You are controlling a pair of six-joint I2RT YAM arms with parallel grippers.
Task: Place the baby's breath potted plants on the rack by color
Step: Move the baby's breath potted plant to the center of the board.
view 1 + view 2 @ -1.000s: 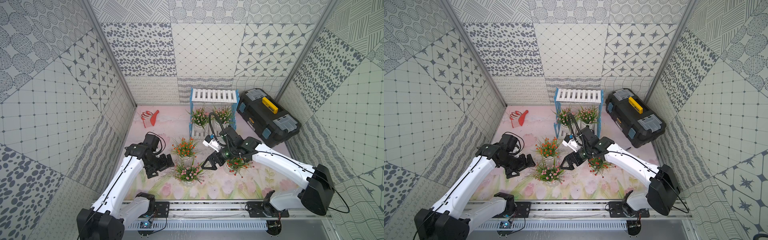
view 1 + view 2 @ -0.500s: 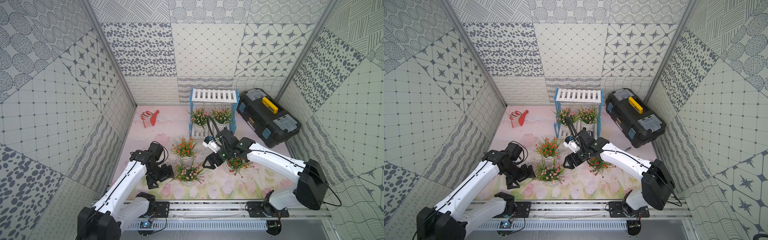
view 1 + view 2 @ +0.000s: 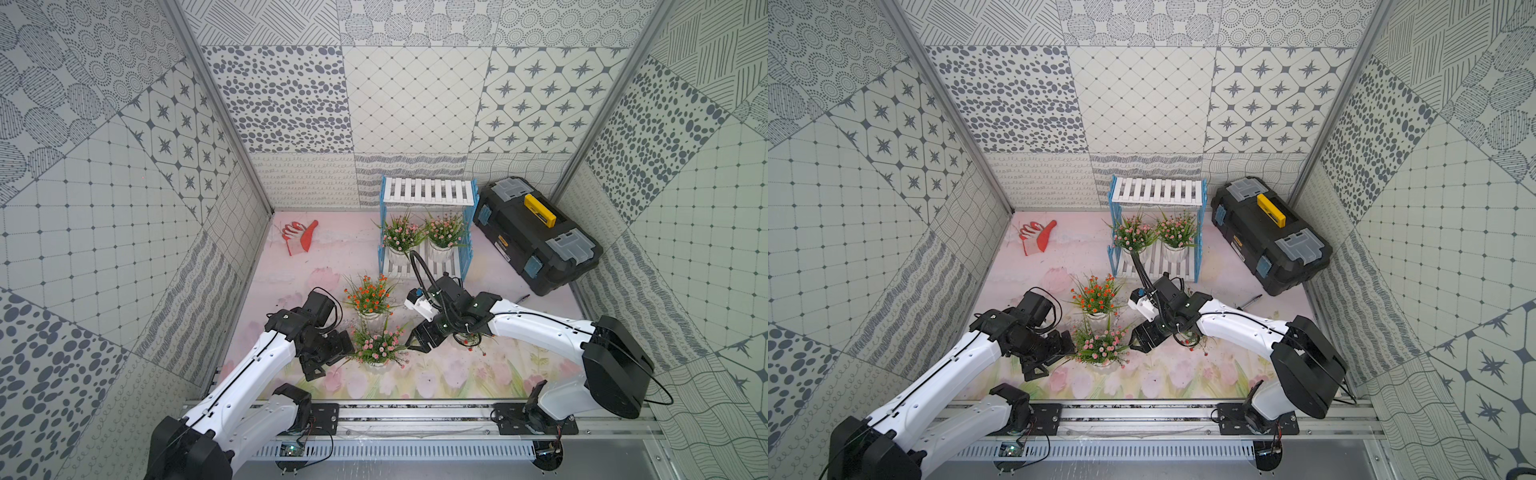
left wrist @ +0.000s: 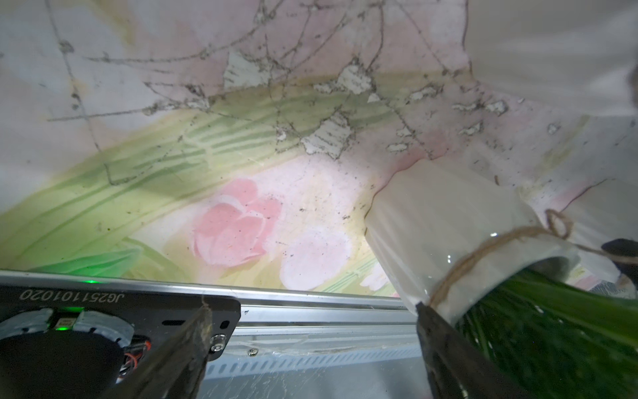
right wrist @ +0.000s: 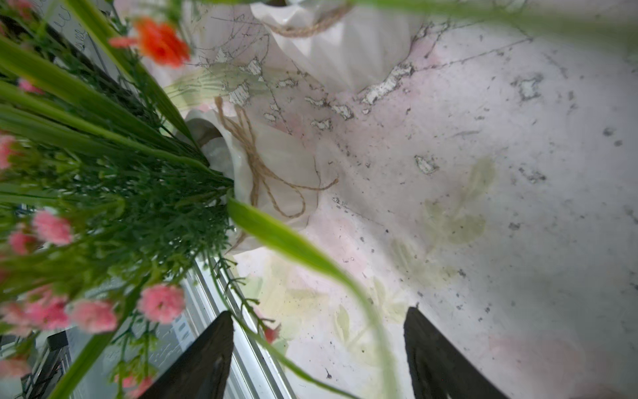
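Note:
A pink baby's breath potted plant (image 3: 376,347) (image 3: 1100,345) stands on the floral mat near the front. My left gripper (image 3: 332,359) (image 4: 310,307) is open at its left, one finger beside the white pot (image 4: 448,235). My right gripper (image 3: 415,348) (image 5: 319,311) is open at its right, with only leaves between the fingers and the pot (image 5: 276,165) a little ahead. An orange-red plant (image 3: 370,297) stands just behind. Another orange-red plant (image 3: 471,338) is mostly hidden under the right arm. Two pink plants (image 3: 401,235) (image 3: 444,230) sit on the rack's (image 3: 428,191) lower tier.
A black toolbox (image 3: 536,232) with a yellow handle lies right of the rack. A red and white glove (image 3: 299,237) lies at the back left. A pen (image 3: 521,298) lies near the toolbox. The metal rail (image 3: 415,415) borders the mat's front edge.
Both grippers have come in toward the front pink plant, the left from its left, the right lower and closer from its right. The plants have not moved.

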